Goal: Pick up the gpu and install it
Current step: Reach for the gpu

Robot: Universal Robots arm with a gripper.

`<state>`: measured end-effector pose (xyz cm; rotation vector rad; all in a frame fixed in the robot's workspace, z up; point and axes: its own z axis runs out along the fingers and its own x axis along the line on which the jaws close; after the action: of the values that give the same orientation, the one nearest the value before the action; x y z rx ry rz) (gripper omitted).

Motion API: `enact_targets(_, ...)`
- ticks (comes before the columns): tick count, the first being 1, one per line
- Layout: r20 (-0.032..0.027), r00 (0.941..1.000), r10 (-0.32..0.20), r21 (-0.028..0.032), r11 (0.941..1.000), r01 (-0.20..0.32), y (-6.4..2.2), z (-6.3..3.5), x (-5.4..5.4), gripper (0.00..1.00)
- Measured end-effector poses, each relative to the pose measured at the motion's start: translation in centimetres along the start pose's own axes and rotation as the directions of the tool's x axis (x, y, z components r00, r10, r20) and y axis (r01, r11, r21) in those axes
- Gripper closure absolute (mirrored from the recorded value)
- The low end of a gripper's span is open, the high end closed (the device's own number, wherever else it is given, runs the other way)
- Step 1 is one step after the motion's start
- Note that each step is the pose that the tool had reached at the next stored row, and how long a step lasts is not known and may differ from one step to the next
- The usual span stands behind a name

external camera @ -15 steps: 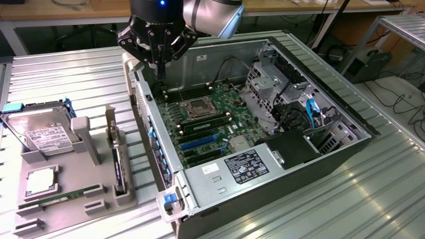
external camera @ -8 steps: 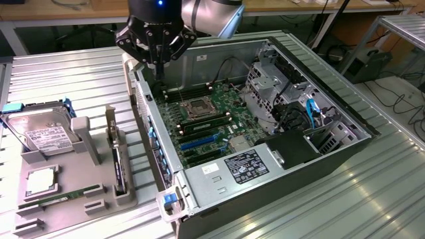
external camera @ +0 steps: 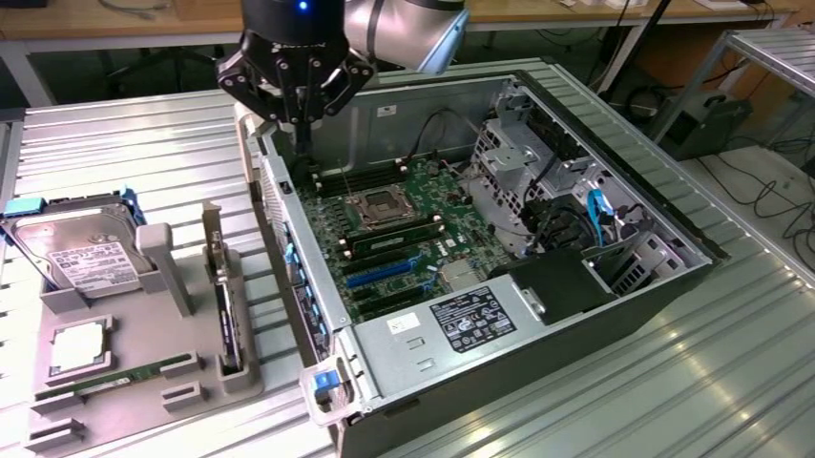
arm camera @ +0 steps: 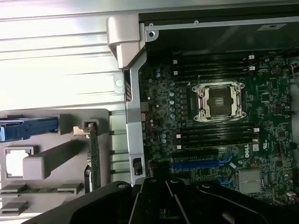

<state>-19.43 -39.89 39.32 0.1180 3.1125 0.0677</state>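
I held the gripper [external camera: 301,120] over the case's [external camera: 395,119] rear corner, fingers narrow and empty. The gpu [external camera: 227,320] stood on edge in the grey holder [external camera: 153,334] toward the exterior view's left, long axis alongside the case wall.

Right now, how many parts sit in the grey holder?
4: hard drive in its blue caddy, CPU beside it, memory stick standing on its long edge, gpu on edge nearest the computer case.
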Motion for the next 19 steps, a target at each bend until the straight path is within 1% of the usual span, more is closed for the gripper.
enact_targets(19,0.0000,1.0000,0.000,0.0000,1.0000,0.000,-0.06,0.02,0.82,0.89)
